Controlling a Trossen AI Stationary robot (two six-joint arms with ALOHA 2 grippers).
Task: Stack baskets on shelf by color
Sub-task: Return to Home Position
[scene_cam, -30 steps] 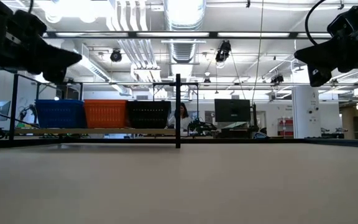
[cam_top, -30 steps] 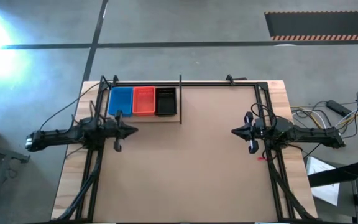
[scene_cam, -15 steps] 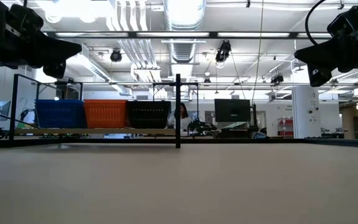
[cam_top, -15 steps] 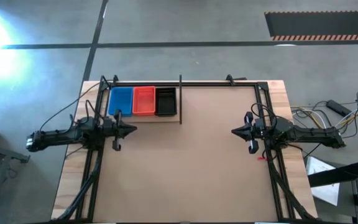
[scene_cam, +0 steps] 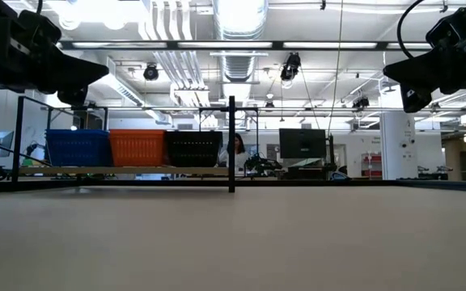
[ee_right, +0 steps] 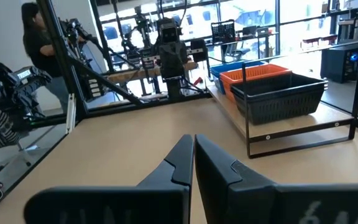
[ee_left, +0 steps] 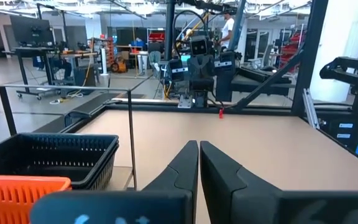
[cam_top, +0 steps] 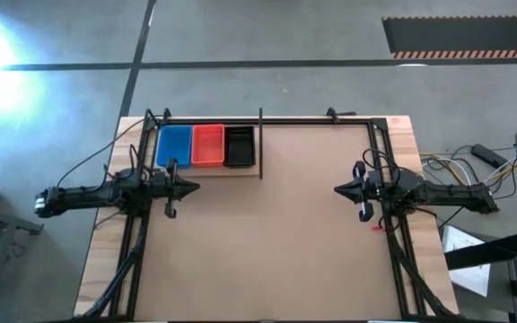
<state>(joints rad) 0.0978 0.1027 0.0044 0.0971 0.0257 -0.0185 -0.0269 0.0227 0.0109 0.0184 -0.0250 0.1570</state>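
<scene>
My left jaws are clenched on nothing, their two dark, tapered fingers point(ee_left: 180, 167) pressed together at the tips, smooth and matte. My right jaws are clenched and empty the same way, with only a narrow seam between them. Both hang above the tabletop point(cam_top: 267, 251), a flat brown board with a dull, even surface.

My left arm point(cam_top: 106, 193) lies stretched level over the left edge with its jaws pointing right. My right arm point(cam_top: 429, 193) mirrors it over the right edge, jaws pointing left, and the two are well apart.

At the far left stands the shelf point(cam_top: 206, 169), a pale wooden board framed by thin black metal rods point(cam_top: 260, 144). My left jaws hang just near of its edge. On it the baskets sit side by side: the blue stack point(cam_top: 174, 145) at the left, the orange stack point(cam_top: 207, 144) in the middle, and the black stack point(cam_top: 239, 146) at the right, beside the upright rod. They are shallow rectangular plastic trays with slotted walls. How many lie in each stack I cannot tell.
</scene>
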